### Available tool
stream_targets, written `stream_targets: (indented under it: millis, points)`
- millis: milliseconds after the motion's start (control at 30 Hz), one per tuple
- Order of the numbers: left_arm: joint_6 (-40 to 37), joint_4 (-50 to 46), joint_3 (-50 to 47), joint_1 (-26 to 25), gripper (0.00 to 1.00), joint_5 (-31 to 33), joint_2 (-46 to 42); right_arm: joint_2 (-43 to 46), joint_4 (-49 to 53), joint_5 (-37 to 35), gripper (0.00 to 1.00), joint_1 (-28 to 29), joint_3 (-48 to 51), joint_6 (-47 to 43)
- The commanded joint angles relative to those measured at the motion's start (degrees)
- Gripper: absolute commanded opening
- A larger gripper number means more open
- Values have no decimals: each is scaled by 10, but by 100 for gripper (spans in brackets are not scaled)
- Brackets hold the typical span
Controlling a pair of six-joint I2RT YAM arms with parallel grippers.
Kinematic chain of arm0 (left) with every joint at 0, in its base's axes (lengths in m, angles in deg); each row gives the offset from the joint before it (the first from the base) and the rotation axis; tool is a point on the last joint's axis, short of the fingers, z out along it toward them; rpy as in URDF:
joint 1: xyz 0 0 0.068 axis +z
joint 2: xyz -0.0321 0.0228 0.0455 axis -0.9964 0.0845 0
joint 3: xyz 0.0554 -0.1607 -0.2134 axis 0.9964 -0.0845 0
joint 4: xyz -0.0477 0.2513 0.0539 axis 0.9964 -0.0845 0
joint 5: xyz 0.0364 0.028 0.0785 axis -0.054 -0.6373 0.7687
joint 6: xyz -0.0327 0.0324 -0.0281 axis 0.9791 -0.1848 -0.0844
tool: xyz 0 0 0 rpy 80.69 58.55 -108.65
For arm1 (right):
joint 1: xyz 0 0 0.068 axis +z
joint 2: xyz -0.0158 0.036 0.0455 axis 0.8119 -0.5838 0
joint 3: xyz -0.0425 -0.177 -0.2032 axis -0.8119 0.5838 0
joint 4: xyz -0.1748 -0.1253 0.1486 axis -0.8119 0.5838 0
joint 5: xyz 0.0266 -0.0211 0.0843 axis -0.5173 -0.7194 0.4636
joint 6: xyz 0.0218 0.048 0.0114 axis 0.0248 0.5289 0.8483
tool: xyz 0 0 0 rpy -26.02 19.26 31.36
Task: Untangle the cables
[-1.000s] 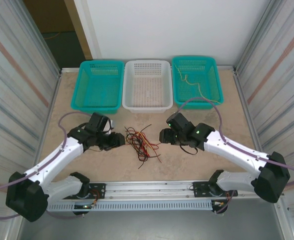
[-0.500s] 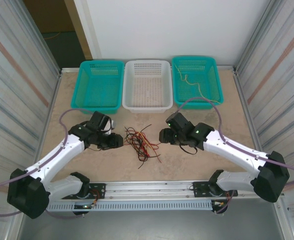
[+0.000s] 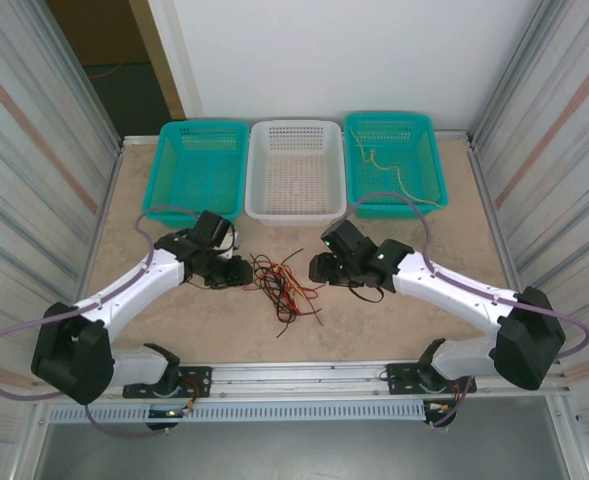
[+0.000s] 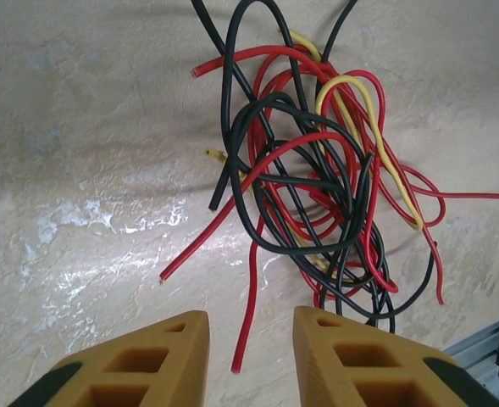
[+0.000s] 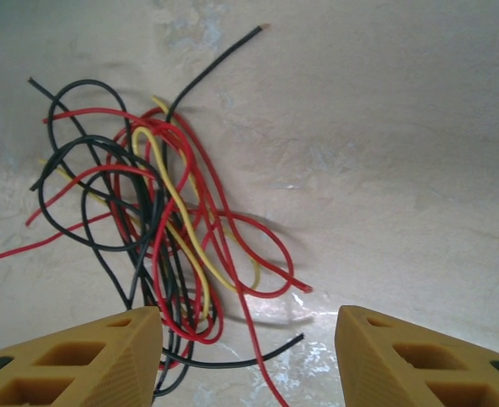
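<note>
The cables (image 3: pixel 280 284) lie in one tangle of red, black and yellow wires mid-table, seen close in the left wrist view (image 4: pixel 317 195) and the right wrist view (image 5: pixel 156 220). My left gripper (image 3: pixel 242 272) is at the tangle's left edge. It is open with a narrow gap (image 4: pixel 251 360), and one loose red wire end (image 4: pixel 247 322) lies on the table between its fingers, ungripped. My right gripper (image 3: pixel 317 270) is at the tangle's right edge, wide open (image 5: pixel 249 360), low over a red strand and a black wire end (image 5: pixel 266 352).
Three baskets stand along the far edge: a teal one (image 3: pixel 204 125) on the left, a white one (image 3: pixel 294 125) in the middle and a teal one (image 3: pixel 389 117) on the right holding a yellow cable (image 3: pixel 389 172). Corrugated walls close both sides.
Both arms have moved inward and slightly away from the bases, closer to the tangle. The left jaws have narrowed.
</note>
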Motion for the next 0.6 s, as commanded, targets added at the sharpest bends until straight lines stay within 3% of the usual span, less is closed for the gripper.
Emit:
stream_targets:
  millis: [0,300,567]
  points:
    - [-1,2,19,-5,32,-8,-5,-22,6,17,53,6,-34,-20]
    - [23,5,15,-5,32,-19,-46,-169,16,109,35,4,-111,-108]
    - [33,12,21,-5,33,-30,-65,-247,17,131,33,19,-131,-121]
